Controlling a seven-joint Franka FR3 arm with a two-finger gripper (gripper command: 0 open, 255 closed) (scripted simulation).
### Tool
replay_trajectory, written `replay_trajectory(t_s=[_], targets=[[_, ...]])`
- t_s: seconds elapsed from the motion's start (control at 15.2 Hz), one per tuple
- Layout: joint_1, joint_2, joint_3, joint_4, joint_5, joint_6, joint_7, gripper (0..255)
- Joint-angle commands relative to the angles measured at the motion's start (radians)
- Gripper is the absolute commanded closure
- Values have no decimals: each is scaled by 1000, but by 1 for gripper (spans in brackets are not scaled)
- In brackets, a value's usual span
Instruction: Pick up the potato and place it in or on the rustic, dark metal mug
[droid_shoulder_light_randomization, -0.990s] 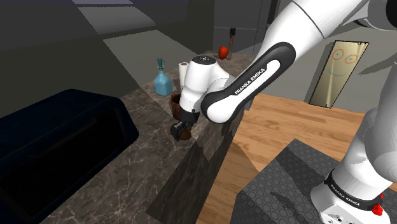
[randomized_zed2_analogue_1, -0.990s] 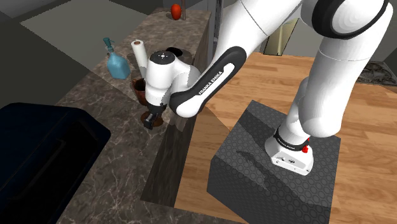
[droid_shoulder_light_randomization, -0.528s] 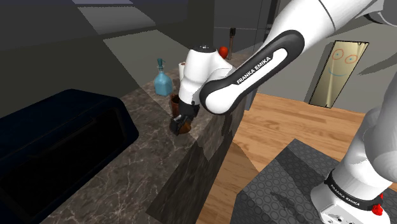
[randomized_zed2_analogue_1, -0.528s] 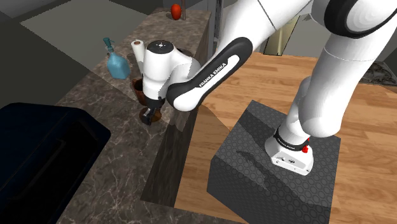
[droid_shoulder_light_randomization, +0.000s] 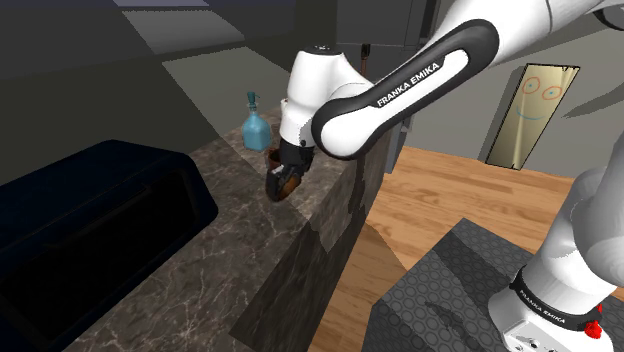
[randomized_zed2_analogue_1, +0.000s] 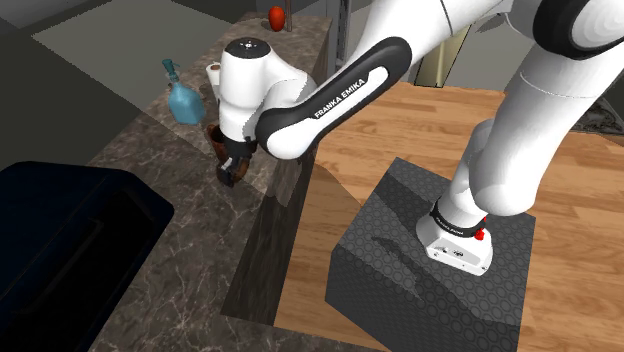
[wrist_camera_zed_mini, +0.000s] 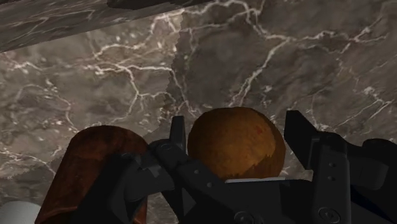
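**A:** Any writing to read?

**B:** The ring at the arm's foot, on the stand (droid_shoulder_light_randomization: 440, 300), has white lettering that is too small to be sure of. Further up, the dark band of the arm (droid_shoulder_light_randomization: 405, 85) reads "FRANKA EMIKA" in white capitals.

**A:** What's hard to make out?

**B:** The potato (wrist_camera_zed_mini: 235, 143), in the outside views. It shows as a brown sliver inside the gripper (droid_shoulder_light_randomization: 281, 188). The wrist view has it plainly, clasped on both sides by the black fingers (wrist_camera_zed_mini: 304, 137) over the marble counter (droid_shoulder_light_randomization: 230, 270). The rust-brown mug (wrist_camera_zed_mini: 95, 165) stands close beside one finger, its mouth cut off. In the shoulder view it is just beyond the gripper at about eleven o'clock, mostly behind the wrist. A blue bottle (droid_shoulder_light_randomization: 255, 126) stands farther along that line. A white roll (randomized_zed2_analogue_1: 213, 71) peeps out behind the wrist. I can't identify the red thing (randomized_zed2_analogue_1: 276, 16) at the far end.

**A:** And the pose?

**B:** The arm rises from the stand out of frame. It comes back down toward eight o'clock, with the hand pointing down near the counter's edge.
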Motion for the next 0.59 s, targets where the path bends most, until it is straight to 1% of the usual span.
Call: replay_trajectory(t_s=[0.0,0.53], targets=[[0,-14,1,14,8,-27,-5,255],[-1,-66,1,69,37,-132,-26,255]])
